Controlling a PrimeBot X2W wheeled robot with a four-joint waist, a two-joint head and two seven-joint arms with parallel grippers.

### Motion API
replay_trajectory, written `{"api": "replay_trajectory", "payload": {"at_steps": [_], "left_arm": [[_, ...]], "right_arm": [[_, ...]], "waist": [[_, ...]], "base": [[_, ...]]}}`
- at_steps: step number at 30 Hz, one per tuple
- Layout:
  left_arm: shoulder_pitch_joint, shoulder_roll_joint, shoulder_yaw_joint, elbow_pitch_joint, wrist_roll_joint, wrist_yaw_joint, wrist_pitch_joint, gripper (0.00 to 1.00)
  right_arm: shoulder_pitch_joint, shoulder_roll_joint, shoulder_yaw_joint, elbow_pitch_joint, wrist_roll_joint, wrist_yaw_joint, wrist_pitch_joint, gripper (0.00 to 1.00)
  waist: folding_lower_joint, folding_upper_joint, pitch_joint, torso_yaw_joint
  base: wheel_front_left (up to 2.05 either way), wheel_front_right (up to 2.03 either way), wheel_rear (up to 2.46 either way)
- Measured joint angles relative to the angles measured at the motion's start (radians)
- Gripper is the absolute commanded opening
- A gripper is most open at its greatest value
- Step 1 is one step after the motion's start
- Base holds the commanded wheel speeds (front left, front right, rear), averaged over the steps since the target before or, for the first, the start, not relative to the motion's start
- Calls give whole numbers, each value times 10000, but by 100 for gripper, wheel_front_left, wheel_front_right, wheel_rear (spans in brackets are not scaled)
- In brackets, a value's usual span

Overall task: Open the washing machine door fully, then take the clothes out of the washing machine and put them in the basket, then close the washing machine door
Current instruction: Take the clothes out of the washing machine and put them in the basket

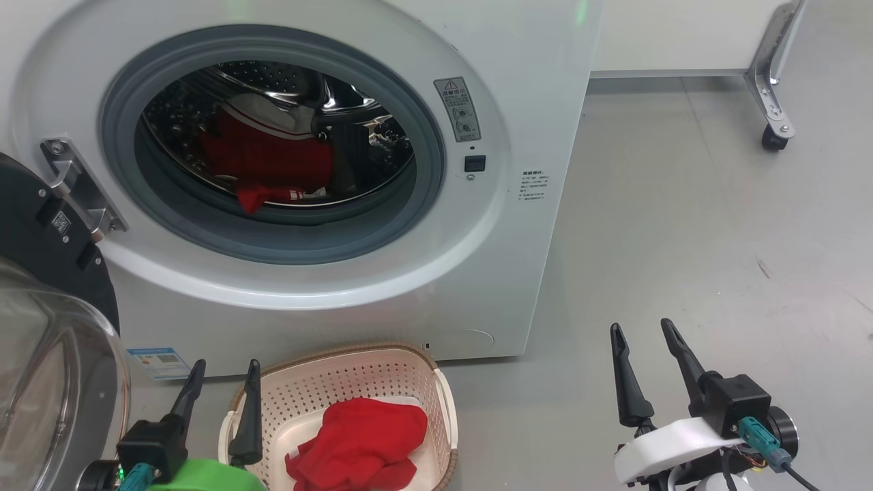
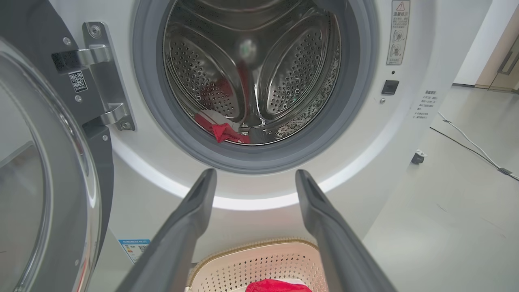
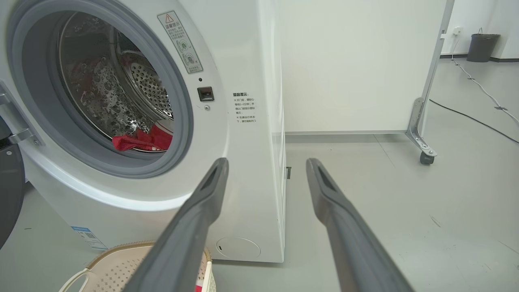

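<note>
Left gripper (image 1: 226, 366) and right gripper (image 1: 641, 327) gape empty, basket (image 1: 354, 374) just beside the left, clothes (image 1: 266, 160) beyond inside the washing machine (image 1: 518, 136).

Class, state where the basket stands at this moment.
In the head view the basket stands on the floor at bottom centre-left, before the washing machine, with the left gripper by its left rim and a red garment inside.

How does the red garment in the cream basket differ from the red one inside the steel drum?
The bright red fabric garment in the cream perforated plastic basket lies bunched in a heap; the red garment with white panels spreads across the steel drum. The basket garment looks plain red; the drum garment shows white trim. Both are crumpled.
</note>
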Motion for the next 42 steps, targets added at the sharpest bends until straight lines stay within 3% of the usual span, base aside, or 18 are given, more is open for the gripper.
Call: {"api": "replay_trajectory", "payload": {"at_steps": [21, 27, 37, 42], "left_arm": [[359, 4, 4, -869, 10, 345, 150, 100], [249, -10, -140, -876, 75, 351, 683, 100], [-1622, 13, -414, -441, 6, 150, 1674, 100], [-2699, 439, -617, 128, 341, -10, 2508, 100]], "right_arm": [[-3, 23, 21, -221, -38, 117, 0, 100], [-11, 27, 61, -445, -102, 113, 0, 100], [-359, 31, 364, -748, -318, 100, 0, 100], [-707, 27, 698, -872, -316, 73, 0, 100]], "waist": [[0, 0, 349, -125], [0, 0, 752, -157], [0, 0, 1919, -243], [0, 0, 2587, -386]], "base": [[0, 0, 0], [0, 0, 0], [0, 0, 0], [0, 0, 0]]}}
